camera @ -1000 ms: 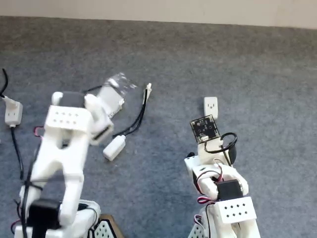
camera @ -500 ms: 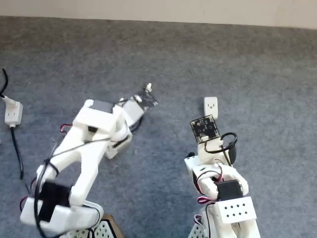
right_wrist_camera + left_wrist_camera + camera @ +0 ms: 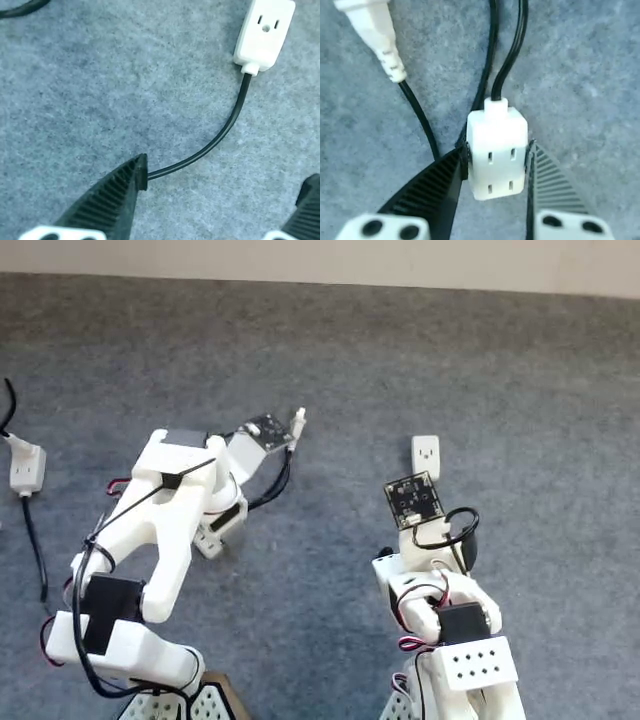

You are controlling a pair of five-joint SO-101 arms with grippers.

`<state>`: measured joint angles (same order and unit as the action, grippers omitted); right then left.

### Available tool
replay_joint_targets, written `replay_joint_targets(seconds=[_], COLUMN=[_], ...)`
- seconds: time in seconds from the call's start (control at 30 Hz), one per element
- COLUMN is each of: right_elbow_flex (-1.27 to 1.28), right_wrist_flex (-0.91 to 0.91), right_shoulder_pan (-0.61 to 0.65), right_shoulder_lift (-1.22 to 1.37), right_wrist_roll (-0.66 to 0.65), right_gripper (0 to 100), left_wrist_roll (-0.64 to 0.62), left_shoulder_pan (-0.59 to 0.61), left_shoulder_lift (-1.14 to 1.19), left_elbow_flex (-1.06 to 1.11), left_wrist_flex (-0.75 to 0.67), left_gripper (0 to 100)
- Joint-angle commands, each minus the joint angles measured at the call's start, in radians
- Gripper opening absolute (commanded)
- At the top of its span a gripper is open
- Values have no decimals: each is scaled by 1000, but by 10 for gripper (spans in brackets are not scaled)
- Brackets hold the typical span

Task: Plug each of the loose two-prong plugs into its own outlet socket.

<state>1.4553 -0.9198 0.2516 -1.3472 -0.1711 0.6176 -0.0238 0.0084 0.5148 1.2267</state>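
Note:
A white two-socket outlet block [image 3: 496, 157] on black cords lies on the grey carpet, and my left gripper [image 3: 495, 150] is shut on it, one black finger against each side. In the high view the block [image 3: 211, 541] peeks out under the left arm. A loose white plug [image 3: 372, 32] on a black cord lies just beyond it; from above this plug [image 3: 298, 421] sits past the arm's tip. My right gripper [image 3: 227, 172] is open above the carpet. A single white outlet socket [image 3: 264, 31] lies ahead of it, its black cord running back under one finger. The same socket [image 3: 425, 455] lies just beyond the right arm [image 3: 440, 570].
At the far left edge another white socket [image 3: 26, 468] has a plug in it, and a black cable [image 3: 38, 550] trails toward the front. Black cords [image 3: 272, 485] loop between the left arm and the loose plug. Open carpet spreads at the back and right.
The left arm settled down over the two-socket block, which shifted slightly left. The right arm and its socket stayed still.

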Motion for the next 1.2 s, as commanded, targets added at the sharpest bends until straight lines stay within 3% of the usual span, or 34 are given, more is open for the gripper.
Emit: replay_joint_targets(seconds=[0.0, 0.27, 0.43, 0.67, 0.93, 1.17], right_elbow_flex=[-5, -5, -5, -5, -5, -5], right_wrist_flex=[19, 19, 19, 19, 19, 19], right_shoulder_pan=[4, 4, 4, 4, 4, 4], right_shoulder_lift=[-13, -13, -13, -13, -13, -13], right_wrist_roll=[3, 3, 3, 3, 3, 3], right_gripper=[436, 436, 436, 436, 436, 436], left_wrist_roll=[8, 15, 265, 394, 233, 164], left_shoulder_pan=[-65, -84, -110, -173, -213, -332], left_shoulder_lift=[-4, 5, -2, -4, -5, -5], left_elbow_flex=[25, 76, 73, 74, 67, 67], left_wrist_flex=[64, 69, 175, 315, 147, 41], left_gripper=[194, 194, 194, 190, 196, 333])
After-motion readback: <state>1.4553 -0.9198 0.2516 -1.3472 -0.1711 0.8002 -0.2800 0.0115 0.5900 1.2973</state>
